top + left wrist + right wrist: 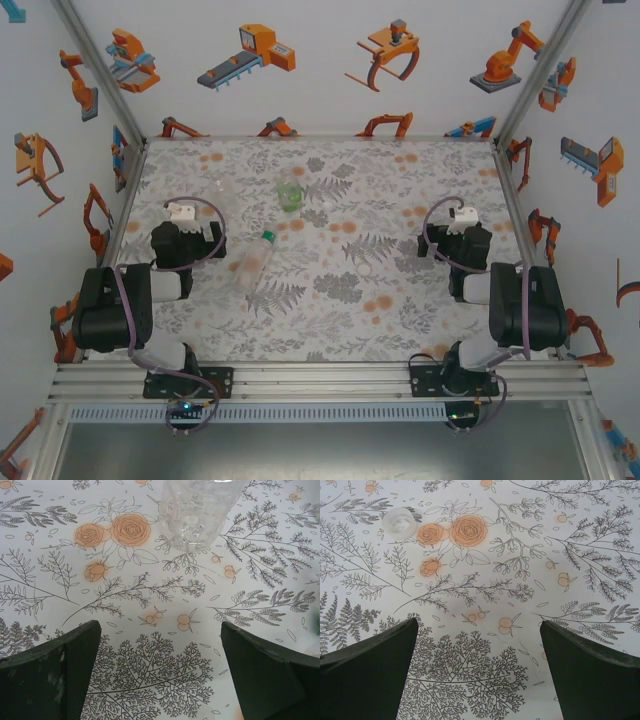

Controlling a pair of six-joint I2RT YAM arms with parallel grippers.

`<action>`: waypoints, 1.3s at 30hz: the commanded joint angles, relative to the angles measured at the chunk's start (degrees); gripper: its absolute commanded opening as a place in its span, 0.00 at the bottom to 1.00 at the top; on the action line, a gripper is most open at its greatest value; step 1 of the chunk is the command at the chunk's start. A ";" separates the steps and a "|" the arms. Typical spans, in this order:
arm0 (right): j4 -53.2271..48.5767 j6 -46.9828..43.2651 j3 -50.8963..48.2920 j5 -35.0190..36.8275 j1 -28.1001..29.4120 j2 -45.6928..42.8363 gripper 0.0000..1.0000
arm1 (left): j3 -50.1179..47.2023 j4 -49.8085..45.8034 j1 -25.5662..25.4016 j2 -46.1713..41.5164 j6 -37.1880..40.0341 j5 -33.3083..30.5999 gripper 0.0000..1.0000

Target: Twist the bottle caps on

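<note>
Top ext: pre-grasp, no cap in hand yet

Left gripper (184,211) and right gripper (458,214): jaws wide on both, empty, low over the table (420,310). Tall clear bottle (250,263) lies on its side mid-table, green cap (267,237) at its neck end; seated or not, can't tell. Green bottle (291,196) stands further back. Left wrist: clear bottle base (200,510) just ahead of the fingers. Right wrist: small clear round item (400,521) ahead-left, prob a cap.

Step, imo: first pick. Next move: one arm steadies a bottle upright, the other takes the cap. Needs tight centring, cap is tiny vs jaws.
</note>
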 commanded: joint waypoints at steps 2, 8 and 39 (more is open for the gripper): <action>1.53 -0.49 0.58 -1.11 -0.08 -0.09 0.99 | -0.08 1.81 -0.05 -0.49 0.47 1.53 0.97; 1.13 -0.32 0.96 -1.09 -0.08 -0.05 0.99 | -0.09 1.85 -0.13 -0.53 0.54 1.33 0.97; 0.00 1.14 1.39 2.95 -0.13 -0.34 0.99 | 1.45 -0.82 -0.13 -0.93 -1.76 -4.82 0.97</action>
